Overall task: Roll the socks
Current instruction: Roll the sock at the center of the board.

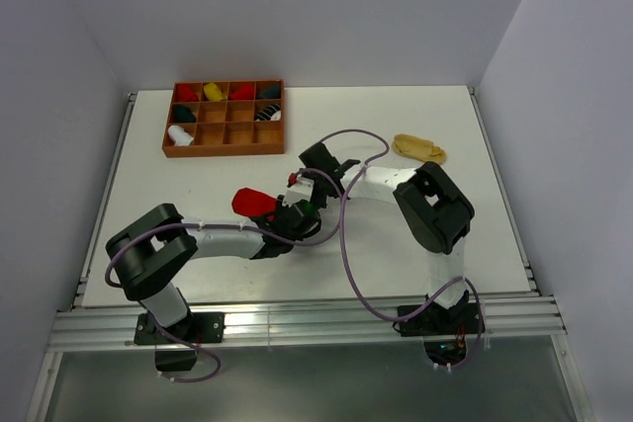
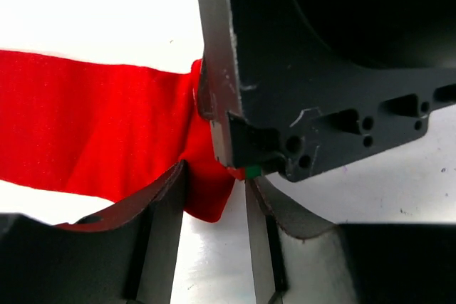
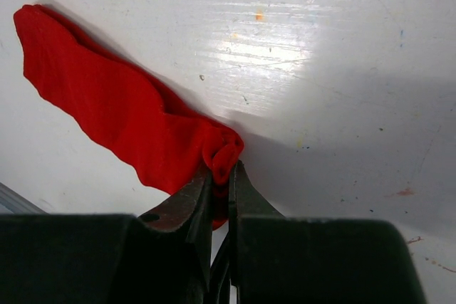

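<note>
Seeing red sock flat on white table, left of centre, just ahead of both wrists. Near end bunched into a small fold, far end pointing up-left in the right wrist view. Clamped on that bunched end with right gripper: jaws nearly together, red fabric pinched between the tips, rest of the fabric resting on the surface. Got left gripper at the same end of the same sock, tight against the right one, with the right one's black housing filling the upper right of the left wrist view. Sock corner hanging down between left fingers, touching the one on the left of that view. Sliver of gap on the other side, so not clamped yet, only straddling. From the top camera: both arms bent inward, tips meeting at the sock's right end, most of the red fabric sticking out to their left. Tan-yellow sock lying loose and unrolled at far right of the table, well apart from both grippers. Brown wooden tray at far left, well apart from the red sock, with small bundles in several compartments (red, yellow, black, white), too small to identify further.
</note>
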`<state>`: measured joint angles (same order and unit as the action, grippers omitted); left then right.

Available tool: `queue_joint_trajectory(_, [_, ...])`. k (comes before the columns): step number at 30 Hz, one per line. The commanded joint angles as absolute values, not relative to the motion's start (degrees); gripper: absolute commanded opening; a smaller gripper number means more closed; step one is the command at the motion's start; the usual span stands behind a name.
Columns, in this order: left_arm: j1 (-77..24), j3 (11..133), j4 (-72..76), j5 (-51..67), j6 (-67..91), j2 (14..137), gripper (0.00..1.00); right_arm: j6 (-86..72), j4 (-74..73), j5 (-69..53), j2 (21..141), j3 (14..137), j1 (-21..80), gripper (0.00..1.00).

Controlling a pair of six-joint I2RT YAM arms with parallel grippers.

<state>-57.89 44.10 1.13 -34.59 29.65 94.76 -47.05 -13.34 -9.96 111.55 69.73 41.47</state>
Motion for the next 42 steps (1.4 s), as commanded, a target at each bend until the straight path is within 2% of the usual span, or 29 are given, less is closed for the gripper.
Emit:
queue_joint_trajectory(1, [-58.1, 46.3, -4.0, -34.1, 29.6, 98.3, 0.43, -46.8, -15.2, -10.9, 111.5, 71.9, 42.4, 0.0])
queue_joint_trajectory(5, [-58.1, 47.5, -6.6, -34.9, 30.5, 101.4, 0.35, -47.4, -15.0, -11.9, 111.5, 72.1, 42.3, 0.0])
queue_joint_trajectory(9, [-58.1, 48.4, -7.6, -34.8, 30.6, 103.1, 0.05, -47.7, -14.0, -12.7, 110.8, 71.2, 42.0, 0.0])
queue_joint_trajectory(10, [-58.1, 48.5, -7.6, -34.7, 30.4, 102.9, 0.01, -47.8, -13.5, -12.7, 110.2, 70.9, 41.9, 0.0])
queue_joint_trajectory(13, [-58.1, 48.3, -7.6, -34.5, 30.5, 101.8, 0.01, -48.3, -11.2, -13.2, 108.3, 69.0, 41.0, 0.08])
queue_joint_trajectory(19, [-57.0, 45.4, -6.2, -28.4, 32.1, 94.8, 0.01, -50.0, -3.9, -13.3, 102.0, 63.4, 38.2, 0.44])
queue_joint_trajectory(22, [-54.3, 43.5, -4.1, -21.9, 33.6, 89.9, 0.01, -51.0, -0.2, -12.1, 98.8, 60.0, 37.9, 0.54])
queue_joint_trajectory(25, [-50.5, 41.5, -1.6, -15.8, 35.2, 85.9, 0.01, -51.9, 4.6, -10.9, 96.4, 56.4, 37.9, 0.59])
queue_joint_trajectory(33, [-39.0, 34.7, 7.2, 3.3, 41.9, 83.1, 0.01, -54.8, 12.2, -11.5, 95.2, 50.2, 38.0, 0.59])
queue_joint_trajectory(42, [-31.7, 28.2, 14.3, 12.7, 50.4, 85.6, 0.01, -58.5, 17.9, -14.2, 100.0, 48.8, 39.4, 0.59])
